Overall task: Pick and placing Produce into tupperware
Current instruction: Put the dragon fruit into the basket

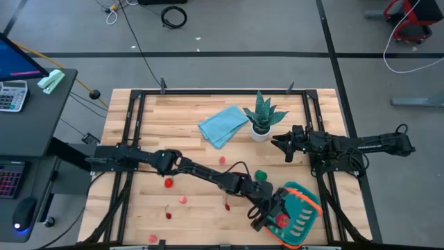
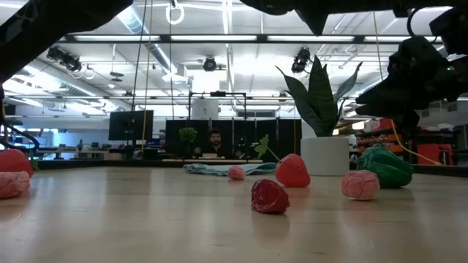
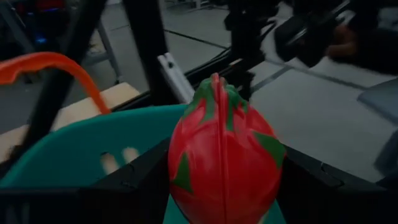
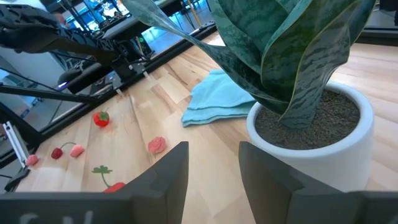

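The teal tupperware (image 1: 304, 203) with its orange rim band sits near the table's near right corner; its teal wall (image 3: 68, 152) fills the left wrist view. My left gripper (image 1: 272, 214) reaches over it, shut on a red toy fruit with green leaf tips (image 3: 222, 149). Loose produce lies on the wood: a round green piece (image 1: 260, 176), red and pink bits (image 1: 168, 182) (image 1: 183, 199) (image 1: 223, 160). My right gripper (image 1: 281, 145) hangs open beside the white pot of the spiky plant (image 1: 261, 117), touching nothing. My left gripper pinches the red fruit (image 1: 281, 221) between its two fingers (image 3: 134, 180), one on each flank of its lower half (image 3: 186, 177). The fruit stands with its green-tipped end away from the wrist, inside the tupperware's outline. Whether its underside rests on the container floor cannot be told.
A light blue folded cloth (image 1: 223, 125) lies near the far middle, next to the potted plant (image 4: 311, 118). Black frame rails run along the table's edges. More red bits lie near the near left edge (image 1: 168, 214). In the low view a person sits far behind the table.
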